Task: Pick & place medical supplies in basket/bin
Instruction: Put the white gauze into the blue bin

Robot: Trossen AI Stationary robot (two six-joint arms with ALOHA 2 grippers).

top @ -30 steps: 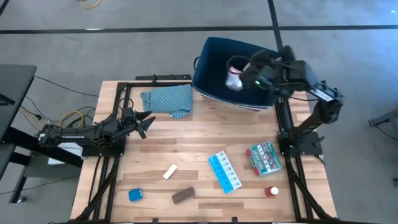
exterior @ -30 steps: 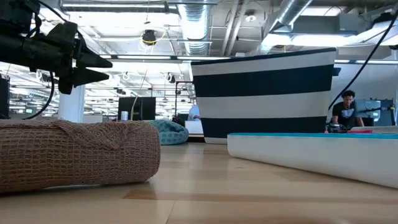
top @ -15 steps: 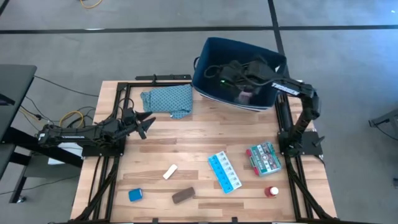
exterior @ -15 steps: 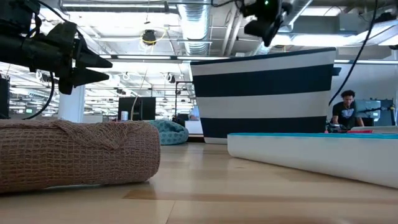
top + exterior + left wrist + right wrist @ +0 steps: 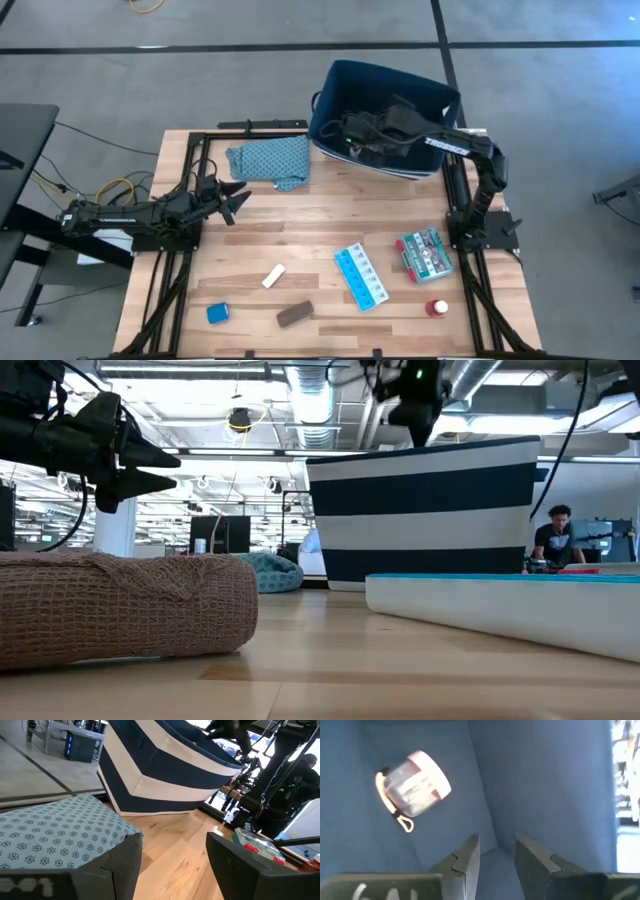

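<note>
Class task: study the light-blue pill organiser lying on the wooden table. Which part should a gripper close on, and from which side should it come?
Grip the pill organiser across its narrow width, near the middle, coming straight down from above. It lies flat, a long thin bar set diagonally, so the fingers should turn to straddle its long edges. The wood around it is bare; the green-red packet sits clear of it.

Both slim black jointed robot arms, the left arm (image 5: 130,215) and the right arm (image 5: 470,160), carry dark cables, white lettering along a link, and matte dark-grey angular stepped plastic fingers (image 5: 462,857).
</note>
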